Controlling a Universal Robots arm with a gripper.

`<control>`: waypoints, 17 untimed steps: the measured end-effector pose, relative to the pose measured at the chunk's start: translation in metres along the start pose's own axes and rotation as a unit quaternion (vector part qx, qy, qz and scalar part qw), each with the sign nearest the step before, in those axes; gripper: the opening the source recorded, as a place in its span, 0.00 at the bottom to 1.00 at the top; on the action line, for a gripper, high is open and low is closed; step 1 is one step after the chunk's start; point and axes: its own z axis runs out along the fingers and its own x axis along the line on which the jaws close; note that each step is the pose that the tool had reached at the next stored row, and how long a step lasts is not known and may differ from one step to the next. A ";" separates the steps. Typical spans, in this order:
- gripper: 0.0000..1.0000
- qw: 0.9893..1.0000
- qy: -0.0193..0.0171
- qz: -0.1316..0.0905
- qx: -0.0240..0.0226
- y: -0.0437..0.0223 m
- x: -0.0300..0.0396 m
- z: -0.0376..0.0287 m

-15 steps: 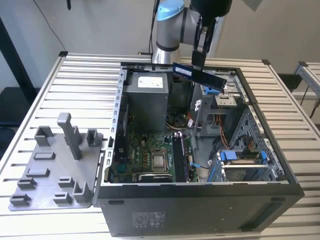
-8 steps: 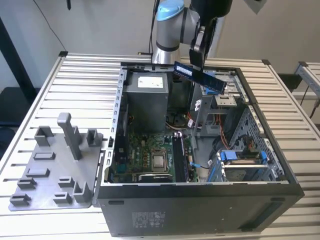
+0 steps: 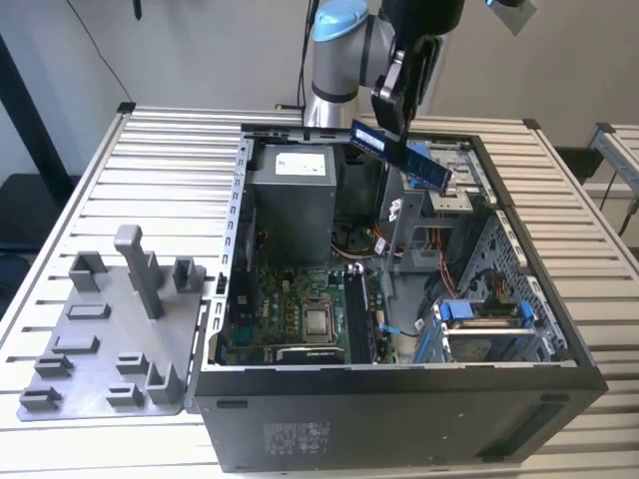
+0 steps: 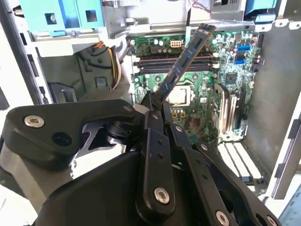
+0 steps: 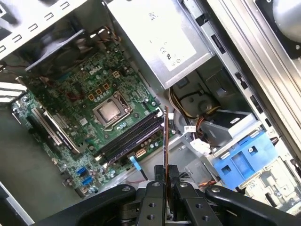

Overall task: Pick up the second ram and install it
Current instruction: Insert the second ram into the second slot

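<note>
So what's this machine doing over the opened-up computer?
A robot arm's gripper is clamped on the middle of a memory stick, the second ram, holding it in the air above the open computer case. The stick isn't seated yet: the long memory slots on the motherboard lie below it, beside the silver processor chip.

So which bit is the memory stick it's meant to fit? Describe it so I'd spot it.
Find the open black computer case on the slatted table, then look above its far edge, where the arm's claw hangs. Pinched in it is the second ram, a slim, long dark strip tilted in mid-air, the one card not fixed inside the case.
</note>
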 end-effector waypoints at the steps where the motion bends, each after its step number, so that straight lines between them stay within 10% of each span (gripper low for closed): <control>1: 0.14 1.000 0.000 0.008 0.001 0.0000 0.0000 0.0001; 11: 0.14 0.999 0.000 0.040 0.003 0.0003 -0.0003 0.0003; 17: 0.14 0.996 0.000 0.089 0.006 0.0003 -0.0003 0.0007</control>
